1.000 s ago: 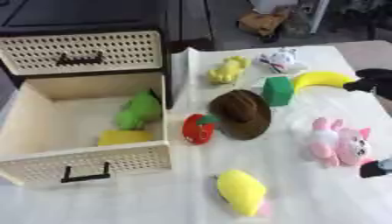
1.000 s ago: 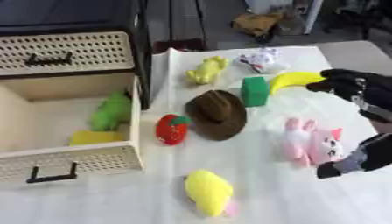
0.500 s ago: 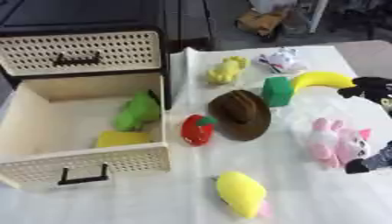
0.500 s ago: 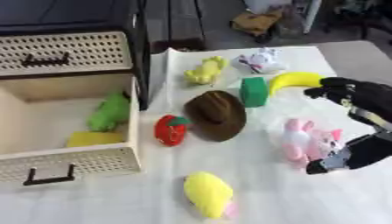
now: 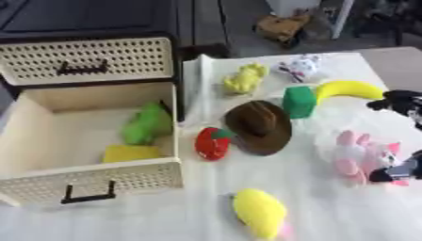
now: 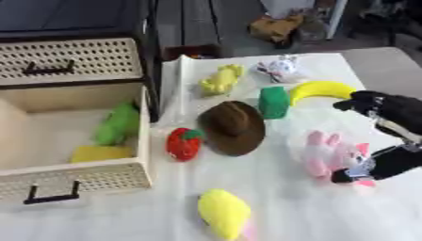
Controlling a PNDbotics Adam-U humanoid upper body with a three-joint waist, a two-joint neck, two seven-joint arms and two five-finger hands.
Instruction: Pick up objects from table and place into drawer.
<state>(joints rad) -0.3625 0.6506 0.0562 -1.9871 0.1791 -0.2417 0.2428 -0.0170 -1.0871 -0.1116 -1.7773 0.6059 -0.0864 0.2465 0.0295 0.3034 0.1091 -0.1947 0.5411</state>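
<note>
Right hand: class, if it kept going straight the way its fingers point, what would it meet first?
Probably the pink plush toy: the right hand points leftward with the toy between its fingers, though depth is unclear.

Lab-like room: toy-strewn white table (image 6: 272, 197), dark floor.

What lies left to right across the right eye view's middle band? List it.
Open drawer → red strawberry toy → brown hat → green block → pink plush → right hand.

Black right hand (image 6: 387, 136), pale silver joints
</note>
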